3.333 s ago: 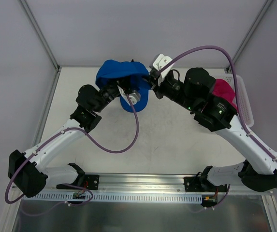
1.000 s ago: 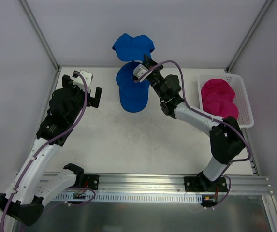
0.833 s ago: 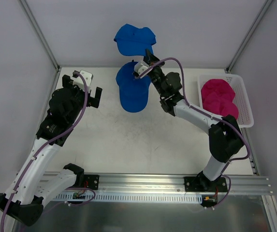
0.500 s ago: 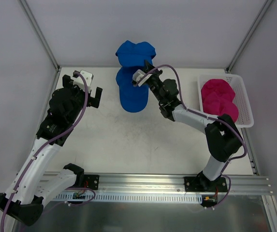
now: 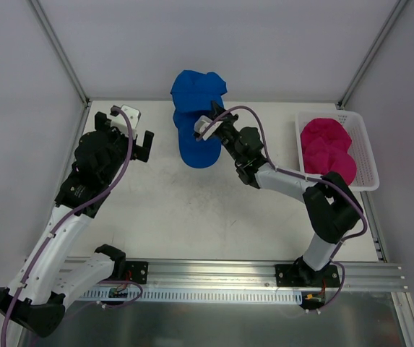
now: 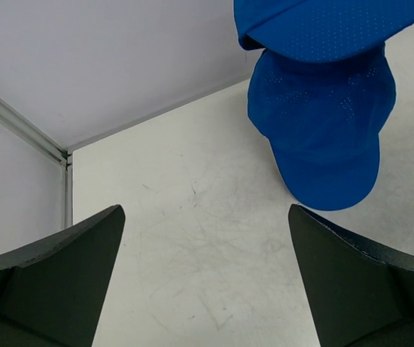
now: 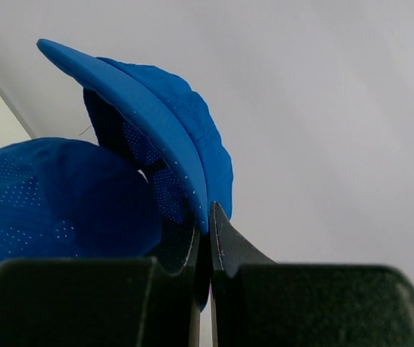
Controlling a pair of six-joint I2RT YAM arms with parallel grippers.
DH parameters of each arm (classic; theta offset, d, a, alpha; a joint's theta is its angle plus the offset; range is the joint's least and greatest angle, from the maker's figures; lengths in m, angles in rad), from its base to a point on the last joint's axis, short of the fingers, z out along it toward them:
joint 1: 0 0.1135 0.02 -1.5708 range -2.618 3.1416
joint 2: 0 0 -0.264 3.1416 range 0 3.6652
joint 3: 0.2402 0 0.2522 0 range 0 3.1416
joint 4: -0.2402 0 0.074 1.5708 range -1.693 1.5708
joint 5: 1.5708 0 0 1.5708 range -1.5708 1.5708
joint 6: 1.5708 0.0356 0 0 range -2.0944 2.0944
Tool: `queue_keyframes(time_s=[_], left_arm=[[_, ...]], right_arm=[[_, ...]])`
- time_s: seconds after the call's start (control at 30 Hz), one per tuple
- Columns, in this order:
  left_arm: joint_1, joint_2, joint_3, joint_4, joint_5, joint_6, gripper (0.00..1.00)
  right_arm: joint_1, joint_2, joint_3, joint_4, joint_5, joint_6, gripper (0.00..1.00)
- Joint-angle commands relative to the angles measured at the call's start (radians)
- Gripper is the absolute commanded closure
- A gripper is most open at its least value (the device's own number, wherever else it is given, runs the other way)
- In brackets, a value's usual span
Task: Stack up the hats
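Observation:
One blue hat (image 5: 196, 144) lies on the table at the back middle, brim toward me. A second blue hat (image 5: 198, 87) hangs just above and behind it, overlapping its crown. My right gripper (image 5: 207, 121) is shut on that hat's brim (image 7: 156, 137), the brim edge pinched between the fingertips (image 7: 225, 238). In the right wrist view the lying hat (image 7: 55, 195) shows at lower left. One pink hat rests in the white tray (image 5: 365, 155) at the right. My left gripper (image 5: 123, 136) hovers open over bare table, left of the blue hats (image 6: 322, 130), holding nothing (image 6: 207, 224).
Frame posts and pale walls close in the table at the back corners (image 6: 66, 155). The right arm's elbow (image 5: 333, 206) stands just in front of the tray. A purple cable (image 5: 246, 112) loops over the right wrist.
The right gripper has brought the held blue hat down over the lying hat's crown. The left arm, earlier at the hat, has moved back to the left.

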Motion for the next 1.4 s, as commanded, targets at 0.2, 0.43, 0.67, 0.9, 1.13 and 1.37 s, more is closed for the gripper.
queue_keyframes(time_s=[0.2,0.43,0.67,0.9,1.13,1.37], left_arm=[[0.009,0.012,0.047,0.01,0.006,-0.019,0.01],[0.01,0.001,0.036,0.01,-0.002,-0.006,0.01],[0.01,0.009,0.038,0.01,-0.002,-0.011,0.01],[0.01,-0.005,0.029,0.009,-0.013,-0.003,0.01],[0.01,0.006,0.026,0.01,0.004,-0.008,0.01],[0.012,0.025,0.038,0.012,0.01,-0.017,0.01]], right_arm=[[-0.003,0.039,0.172,0.068,0.045,-0.007,1.0],[-0.001,0.071,0.169,0.069,0.064,0.017,1.0],[-0.001,0.114,0.209,0.069,0.082,0.049,1.0],[0.002,0.086,0.186,0.069,0.082,0.057,1.0],[0.018,-0.03,0.053,0.08,0.093,0.039,1.0],[0.043,-0.083,-0.094,0.158,0.078,0.002,1.0]])
